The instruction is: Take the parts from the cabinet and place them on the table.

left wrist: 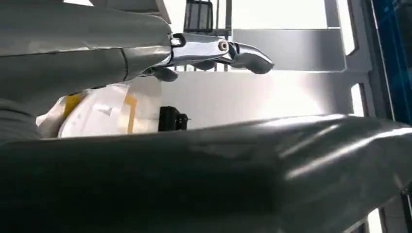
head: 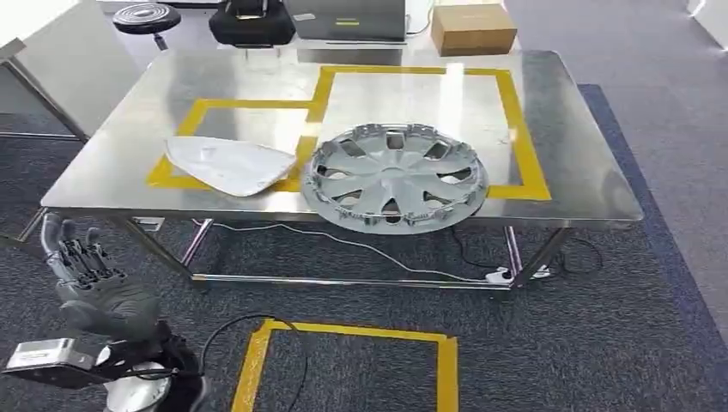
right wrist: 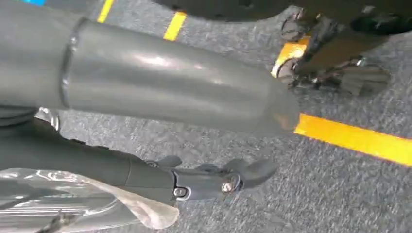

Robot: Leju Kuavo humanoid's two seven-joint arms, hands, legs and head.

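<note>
Steel table [head: 567,129]: one hubcap [head: 395,176], one white panel [head: 230,165]; left hand [head: 81,262] empty, fingers apart.

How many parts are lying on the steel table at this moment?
2. A silver wheel cover sits at the table's near edge, overlapping the yellow tape. A white flat panel lies to its left, beside it. Nothing else appears hidden.

The head view looks forward and down from high up, well back from the steel table [head: 567,172], taking in its near edge, the carpet and the floor tape [head: 343,330] below. The left wrist view sits close behind the left hand [left wrist: 204,174], facing a bright steel surface. The right wrist view looks down close over the right hand [right wrist: 145,87] at carpet and yellow tape, floor shared with the head view.
</note>
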